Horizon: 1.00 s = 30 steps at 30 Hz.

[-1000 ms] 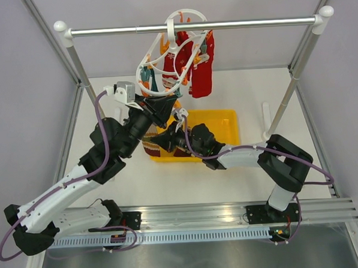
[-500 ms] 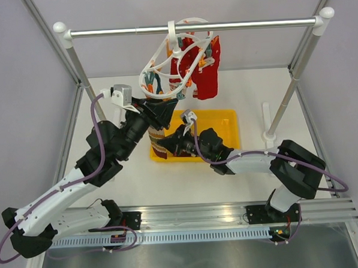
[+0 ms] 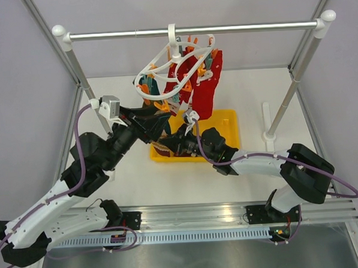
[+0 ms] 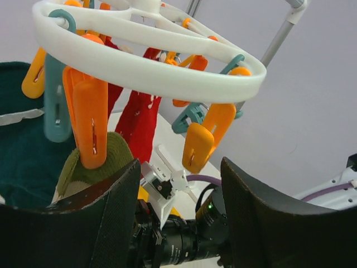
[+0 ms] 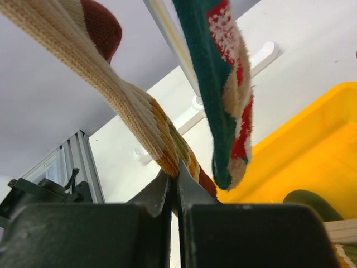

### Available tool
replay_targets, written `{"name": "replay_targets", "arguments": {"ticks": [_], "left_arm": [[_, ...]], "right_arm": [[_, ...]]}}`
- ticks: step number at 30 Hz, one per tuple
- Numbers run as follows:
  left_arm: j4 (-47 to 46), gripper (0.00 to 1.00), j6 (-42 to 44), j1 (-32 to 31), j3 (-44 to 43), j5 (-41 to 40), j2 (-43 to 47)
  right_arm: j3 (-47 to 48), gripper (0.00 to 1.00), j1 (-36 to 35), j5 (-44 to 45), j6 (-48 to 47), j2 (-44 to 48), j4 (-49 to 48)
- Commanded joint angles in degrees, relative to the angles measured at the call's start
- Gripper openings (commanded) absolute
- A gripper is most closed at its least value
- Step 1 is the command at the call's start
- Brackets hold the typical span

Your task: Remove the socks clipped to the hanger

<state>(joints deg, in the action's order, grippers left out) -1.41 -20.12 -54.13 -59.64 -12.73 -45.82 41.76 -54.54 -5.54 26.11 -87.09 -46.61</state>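
Top: hanger (image 3: 174, 65) hooks on the rail (image 3: 233, 28) so the socks (image 3: 208, 90) dangle over the tray (image 3: 227, 123), and drops should land in it. Left gripper (image 3: 160, 118) sits just under the ring, right gripper (image 3: 175, 145) lower, over the tray.

Left wrist: jaws apart, nothing between. Orange peg (image 4: 89, 120) pinches an olive-green cuff (image 4: 109, 162) beside one finger.

Right wrist: jaws clamped on the striped sock (image 5: 134, 106) at its lower end, sock taut, presumably to yank it off its peg. Teal sock (image 5: 228, 84) hangs free alongside.
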Motion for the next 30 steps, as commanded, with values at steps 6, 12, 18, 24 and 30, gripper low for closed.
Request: {"name": "replay_targets", "arguments": {"ticks": [6,12,18,24,30], "left_arm": [[7.56,0.60,2.36,-0.28,3.21,-4.57,7.41],[7.56,0.60,3.68,-0.19,4.09,-10.11,9.18],[3.17,0.66,7.02,-0.27,4.09,-9.07,8.30],[-1.57,0.71,9.48,0.51,4.00,-4.06,7.76],[-3.51,0.74,9.57,2.80,3.04,4.81,6.54]], "right_arm": [[0.08,0.01,-0.30,0.44,-2.81,3.59,2.92],[-0.18,0.01,-0.30,0.00,-3.87,5.52,5.12],[-0.62,0.01,-0.30,-1.93,-5.01,8.25,8.63],[-1.68,0.01,-0.12,-6.48,-5.72,11.68,11.62],[-2.47,0.01,1.45,-12.47,-5.01,14.84,13.56]]}}
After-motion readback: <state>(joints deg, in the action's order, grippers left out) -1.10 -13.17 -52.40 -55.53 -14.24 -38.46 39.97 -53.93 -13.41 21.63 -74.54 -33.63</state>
